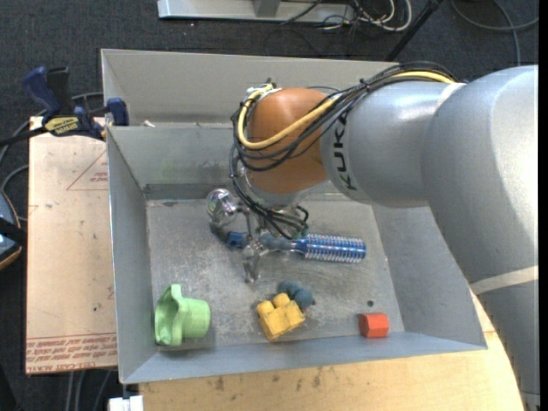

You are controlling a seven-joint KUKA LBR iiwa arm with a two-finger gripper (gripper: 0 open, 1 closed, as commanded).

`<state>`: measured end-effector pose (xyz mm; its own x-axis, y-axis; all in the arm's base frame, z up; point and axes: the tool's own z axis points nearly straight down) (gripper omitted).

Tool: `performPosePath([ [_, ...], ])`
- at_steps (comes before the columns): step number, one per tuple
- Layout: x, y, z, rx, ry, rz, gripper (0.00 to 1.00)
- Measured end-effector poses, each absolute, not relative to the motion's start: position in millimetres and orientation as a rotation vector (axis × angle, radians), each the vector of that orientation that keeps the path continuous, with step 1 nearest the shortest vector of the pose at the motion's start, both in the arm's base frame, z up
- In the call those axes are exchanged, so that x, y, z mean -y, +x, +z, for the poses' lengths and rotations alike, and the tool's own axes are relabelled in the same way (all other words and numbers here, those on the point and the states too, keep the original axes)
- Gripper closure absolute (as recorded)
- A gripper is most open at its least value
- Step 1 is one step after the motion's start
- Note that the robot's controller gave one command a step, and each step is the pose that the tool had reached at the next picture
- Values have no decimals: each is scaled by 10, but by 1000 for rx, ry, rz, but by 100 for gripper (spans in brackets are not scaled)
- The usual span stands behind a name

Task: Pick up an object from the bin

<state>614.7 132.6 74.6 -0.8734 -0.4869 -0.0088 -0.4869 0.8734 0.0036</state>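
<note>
The arm (428, 144) and the orange cover (287, 139) at its wrist hide much of the back of the bin (128, 229) and part of its right wall, and a tangle of black cables (276, 217) hangs before the gripper (252, 262), so whether its jaws stand wide or narrow cannot be told. The gripper's tip is low near the middle of the bin floor, at the handle end of a blue brush (330, 248) that lies flat and points toward the right wall; whether they touch is unclear. Just behind the gripper, toward the back wall, is a shiny metal thing (221, 204) of unclear shape, partly covered by the cables. A green cup (181, 317) lies on its side in the front left corner. A yellow block (279, 318) sits by the front edge with a dark blue-grey piece (299, 294) touching it, and a small red cube (374, 324) rests near the front right corner, well apart from the gripper
</note>
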Motion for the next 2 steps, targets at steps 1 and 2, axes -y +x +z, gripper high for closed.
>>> performPosePath([
  [1,-861,6406,844,-3018,-847,-4,0],
  [2,-902,6384,830,-3020,-853,3,100],
])
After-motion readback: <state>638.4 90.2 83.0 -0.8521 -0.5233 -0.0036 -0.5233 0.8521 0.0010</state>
